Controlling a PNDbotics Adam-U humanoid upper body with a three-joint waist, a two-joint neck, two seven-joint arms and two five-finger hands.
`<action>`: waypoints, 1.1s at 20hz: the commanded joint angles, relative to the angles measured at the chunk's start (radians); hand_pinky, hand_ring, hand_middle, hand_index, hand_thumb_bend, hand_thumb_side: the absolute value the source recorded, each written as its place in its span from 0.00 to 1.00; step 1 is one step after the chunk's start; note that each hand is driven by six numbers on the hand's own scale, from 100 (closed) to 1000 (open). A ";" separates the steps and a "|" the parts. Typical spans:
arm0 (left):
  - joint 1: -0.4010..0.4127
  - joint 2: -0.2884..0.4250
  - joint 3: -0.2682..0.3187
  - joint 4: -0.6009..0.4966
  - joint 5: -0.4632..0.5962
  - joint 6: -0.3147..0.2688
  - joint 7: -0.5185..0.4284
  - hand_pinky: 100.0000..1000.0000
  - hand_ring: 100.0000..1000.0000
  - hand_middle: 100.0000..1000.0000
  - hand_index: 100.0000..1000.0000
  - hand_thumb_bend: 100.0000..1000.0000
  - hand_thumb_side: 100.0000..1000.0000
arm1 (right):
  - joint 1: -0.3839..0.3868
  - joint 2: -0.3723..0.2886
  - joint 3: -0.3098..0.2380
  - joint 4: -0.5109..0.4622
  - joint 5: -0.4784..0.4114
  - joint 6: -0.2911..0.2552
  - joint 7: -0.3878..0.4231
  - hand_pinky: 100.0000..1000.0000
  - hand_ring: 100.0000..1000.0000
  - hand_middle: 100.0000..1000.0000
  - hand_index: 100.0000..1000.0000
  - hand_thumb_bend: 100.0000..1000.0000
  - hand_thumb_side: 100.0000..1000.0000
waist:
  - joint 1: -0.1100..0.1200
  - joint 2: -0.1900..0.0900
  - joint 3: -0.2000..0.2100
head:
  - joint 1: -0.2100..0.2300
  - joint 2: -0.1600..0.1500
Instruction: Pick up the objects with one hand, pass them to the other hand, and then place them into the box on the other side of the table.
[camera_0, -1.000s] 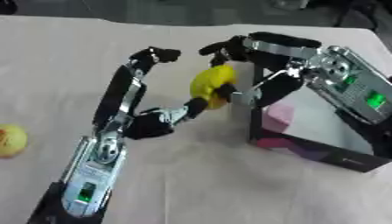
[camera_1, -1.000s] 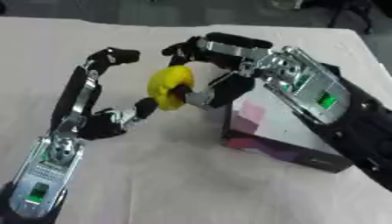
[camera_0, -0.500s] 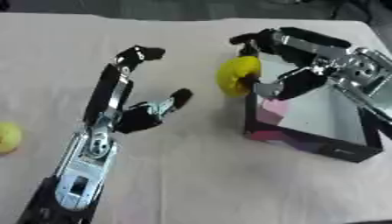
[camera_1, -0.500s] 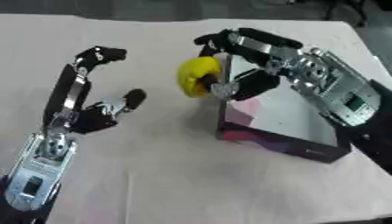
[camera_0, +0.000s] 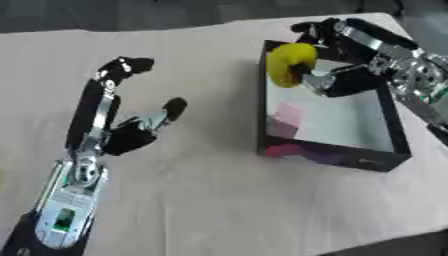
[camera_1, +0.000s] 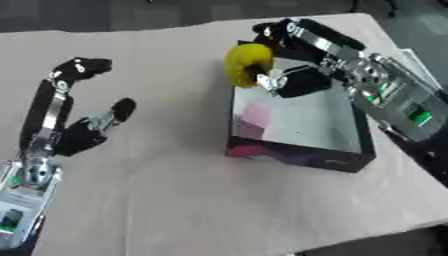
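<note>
The yellow object (camera_0: 289, 64) was gripped by the right robot hand (camera_0: 337, 75) over the box (camera_0: 328, 155) corner for release, while the left robot hand (camera_0: 131, 132) was held open, empty.

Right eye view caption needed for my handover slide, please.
Right robot hand holds the yellow object over the box; the left robot hand hangs open.

– How many of each?
– One yellow object (camera_0: 289, 64) at one o'clock, one box (camera_0: 325, 152) at three o'clock.
– Hands?
– Two: left hand (camera_0: 131, 131), right hand (camera_0: 337, 75).
</note>
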 joint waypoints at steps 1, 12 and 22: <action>-0.008 0.016 0.008 -0.021 0.007 0.006 0.000 0.82 0.75 0.65 0.78 0.64 0.76 | 0.004 -0.045 -0.038 0.031 -0.002 0.002 -0.052 0.92 1.00 0.44 0.51 0.00 0.00 | 0.016 -0.035 -0.005 | -0.008 -0.015; -0.003 0.021 0.010 -0.019 0.012 0.017 -0.002 0.82 0.74 0.64 0.78 0.63 0.76 | 0.038 -0.044 -0.074 0.208 0.034 -0.010 -0.197 0.91 1.00 0.44 0.51 0.00 0.00 | 0.037 -0.029 -0.013 | -0.008 -0.027; -0.008 0.019 0.012 -0.025 0.016 0.022 0.005 0.81 0.74 0.64 0.78 0.63 0.76 | 0.045 -0.024 -0.059 0.283 0.157 -0.062 -0.199 0.91 1.00 0.59 0.67 0.00 0.00 | 0.039 -0.026 -0.010 | -0.020 -0.025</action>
